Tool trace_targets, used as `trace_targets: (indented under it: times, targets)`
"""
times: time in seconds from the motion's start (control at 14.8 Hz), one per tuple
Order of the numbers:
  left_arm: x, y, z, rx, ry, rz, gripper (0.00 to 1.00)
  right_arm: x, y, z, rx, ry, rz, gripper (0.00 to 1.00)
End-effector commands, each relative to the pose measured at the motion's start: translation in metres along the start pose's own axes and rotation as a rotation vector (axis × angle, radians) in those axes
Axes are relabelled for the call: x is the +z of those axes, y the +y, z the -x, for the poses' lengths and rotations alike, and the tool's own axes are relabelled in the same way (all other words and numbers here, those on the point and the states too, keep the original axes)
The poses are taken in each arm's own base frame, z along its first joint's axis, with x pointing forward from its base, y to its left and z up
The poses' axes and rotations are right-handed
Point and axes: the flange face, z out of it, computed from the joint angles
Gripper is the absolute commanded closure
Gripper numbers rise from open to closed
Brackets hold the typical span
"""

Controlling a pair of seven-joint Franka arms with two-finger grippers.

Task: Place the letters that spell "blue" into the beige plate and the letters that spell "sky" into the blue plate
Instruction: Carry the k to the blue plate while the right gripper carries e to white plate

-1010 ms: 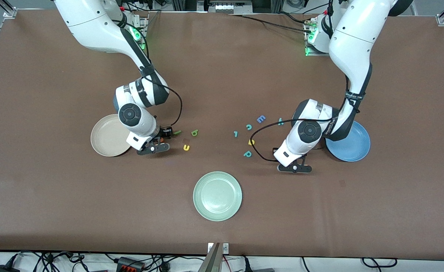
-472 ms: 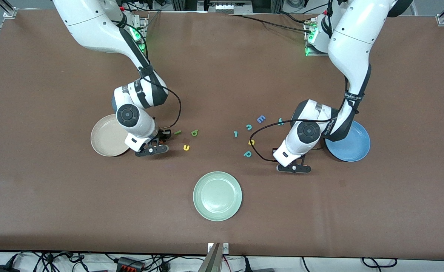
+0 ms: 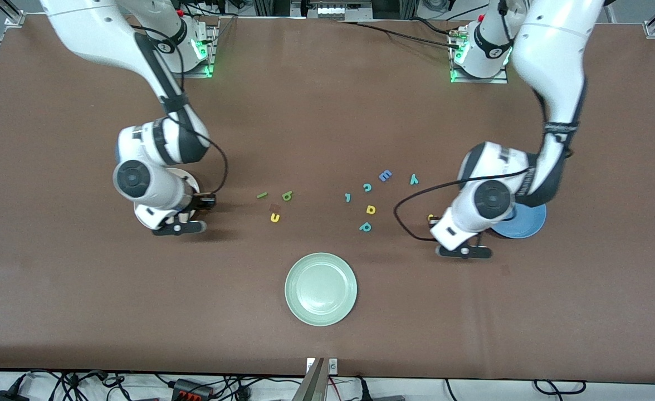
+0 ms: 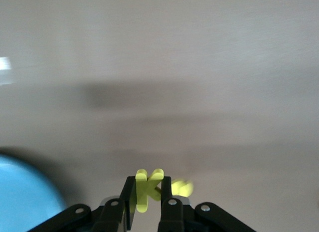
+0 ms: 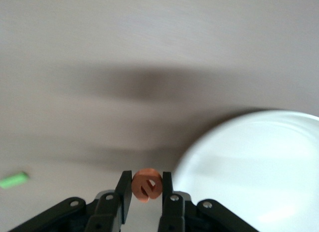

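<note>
front view
right arm: comes from the base at this view's upper left, wrist over the beige plate (image 3: 191, 179), which it mostly covers
right gripper (image 3: 196, 201): up in the air at the plate's edge toward the letters; jaws hard to read here
left arm: comes from the base at upper right, wrist over the blue plate (image 3: 528, 223), part of the plate hidden
left gripper (image 3: 432, 220): over bare table just beside the blue plate, a yellow speck at its tip
loose letters: dark-green l (image 3: 262, 195), green b (image 3: 287, 195), yellow u (image 3: 274, 218) lie close together between the beige plate and the table's middle
more letters: teal y (image 3: 414, 179) beside the blue m; teal c (image 3: 367, 187), small teal piece (image 3: 348, 197), yellow loop letter (image 3: 371, 209), teal p (image 3: 365, 226) clustered nearer the left arm's end
green plate (image 3: 321, 288): nearest the camera, nothing in it

left wrist view
left gripper (image 4: 148, 194): jaws clamped on the yellow k (image 4: 147, 187), letter upright between the fingers
second yellow piece (image 4: 182, 187): just beside the k, blurred, cannot tell which letter
blue plate (image 4: 25, 197): rim shows at the frame's edge, gripper not over it

right wrist view
right gripper (image 5: 144, 188): jaws clamped on the orange e (image 5: 146, 185)
beige plate (image 5: 259, 157): right beside the gripper, looks washed-out white, e at its rim and not in it
dark-green l (image 5: 13, 180): on the table, well apart
</note>
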Motion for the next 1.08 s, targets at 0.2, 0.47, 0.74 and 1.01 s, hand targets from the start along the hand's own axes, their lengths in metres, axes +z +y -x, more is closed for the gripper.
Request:
trace_targets:
  times: [0.2,0.47,0.74,1.01]
  targets:
    - [0.004,-0.124,0.034,0.024,-0.152,0.002,0.92,0.030,0.056,0.022,-0.050,-0.133,-0.008,0.95]
    - [0.056,-0.130,0.088,0.041,-0.093,0.015,0.91,0.038,0.094,0.018,0.003,-0.144,0.001,0.00]
    - [0.081,-0.136,0.098,0.032,-0.043,0.026,0.44,0.013,0.046,0.003,0.111,-0.110,-0.008,0.00]
    - [0.054,-0.132,0.086,0.033,-0.019,0.025,0.00,0.013,-0.039,0.013,0.115,-0.097,0.021,0.00]
